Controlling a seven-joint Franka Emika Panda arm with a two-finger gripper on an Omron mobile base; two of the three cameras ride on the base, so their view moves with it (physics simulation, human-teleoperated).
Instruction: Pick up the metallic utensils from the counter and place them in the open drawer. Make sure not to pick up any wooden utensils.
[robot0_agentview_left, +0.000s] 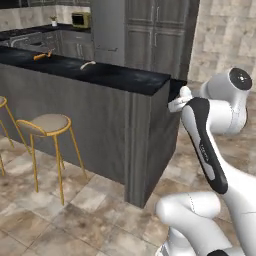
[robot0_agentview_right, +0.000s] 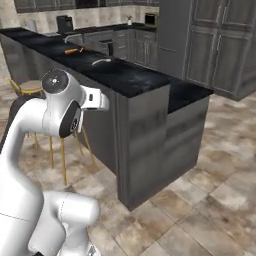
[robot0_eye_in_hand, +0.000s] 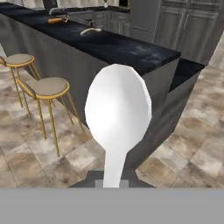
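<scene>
My jaws are clamped on the white spoon (robot0_eye_in_hand: 118, 113), held off the table's (robot0_eye_in_hand: 131, 54) near end.

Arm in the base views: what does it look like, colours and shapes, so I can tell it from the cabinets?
The arm is glossy white, built of rounded tubular links. A long black strip with faint small lettering runs along its forearm, and round dark caps with grey centres close the joints. The gripper is small, blocky and white. No loose cables show.
</scene>
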